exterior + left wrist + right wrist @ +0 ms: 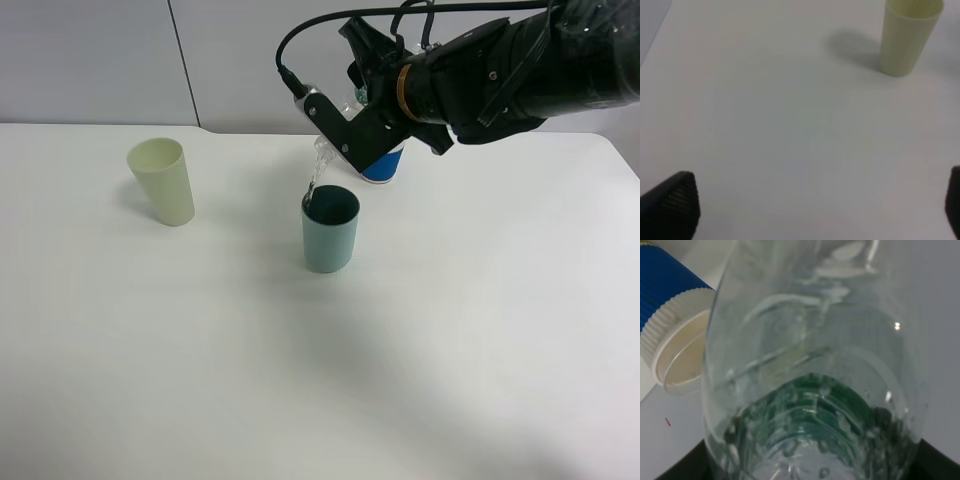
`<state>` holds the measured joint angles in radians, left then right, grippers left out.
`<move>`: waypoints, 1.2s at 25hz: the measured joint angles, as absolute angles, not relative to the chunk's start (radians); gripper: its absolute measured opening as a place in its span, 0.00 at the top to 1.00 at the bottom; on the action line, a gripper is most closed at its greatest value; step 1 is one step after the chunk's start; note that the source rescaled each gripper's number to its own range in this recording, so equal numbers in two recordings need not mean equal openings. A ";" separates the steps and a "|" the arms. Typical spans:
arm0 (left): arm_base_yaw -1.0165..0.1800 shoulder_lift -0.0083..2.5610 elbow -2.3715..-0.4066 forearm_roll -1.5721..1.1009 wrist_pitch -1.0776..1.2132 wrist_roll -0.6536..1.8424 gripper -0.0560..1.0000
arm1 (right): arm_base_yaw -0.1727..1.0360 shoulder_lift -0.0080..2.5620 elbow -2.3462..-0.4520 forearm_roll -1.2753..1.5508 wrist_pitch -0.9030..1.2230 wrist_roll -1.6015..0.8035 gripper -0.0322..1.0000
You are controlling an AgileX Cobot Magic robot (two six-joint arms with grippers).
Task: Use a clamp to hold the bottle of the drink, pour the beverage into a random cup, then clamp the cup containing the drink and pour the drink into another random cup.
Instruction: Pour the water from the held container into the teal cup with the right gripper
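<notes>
**Ext high:** R gripper (352,128) comes in from 2 o'clock, jaws clamped on the bottle (323,158). Bottle is tipped neck-down twd 7 o'clock so its mouth sits just over the teal cup (330,232) rim, hence the steep arm angle. A thin clear stream of water (313,186) drops into the cup. Teal cup stands upright mid-table: smooth tapered plastic, dark inside. Pale yellow-green cup (163,181) is at its 10 o'clock, well apart, same plain tumbler shape; prob. kept clear for pour no. 2. Paper cup (385,166) w/ blue band is at 1 o'clock, just behind, partly hidden by the gripper.

**L wrist:** L gripper (812,207) has fingers wide apart, ribbed black pads (671,206), nothing btwn them but matte white table (765,125). Pale cup stands upright ahead. Looks idle.

**R wrist:** Bottle fills the view: thin see-thru ribbed plastic, water bubbling inside. Greenish tint shows thru it; label or cup, can't tell. Paper cup's ribbed blue sleeve + white rim sit beside it.
</notes>
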<state>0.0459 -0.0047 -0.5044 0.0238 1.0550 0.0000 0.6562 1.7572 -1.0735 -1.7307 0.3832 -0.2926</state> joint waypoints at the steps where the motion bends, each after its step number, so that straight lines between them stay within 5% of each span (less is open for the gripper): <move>1: 0.046 -0.005 -0.504 0.024 1.055 0.000 0.00 | 0.656 1.757 -1.074 -1.731 0.383 -0.297 0.97; 30: 0.046 -0.005 -0.504 0.025 1.055 0.000 0.00 | 0.661 1.757 -1.074 -1.731 0.414 -0.691 0.97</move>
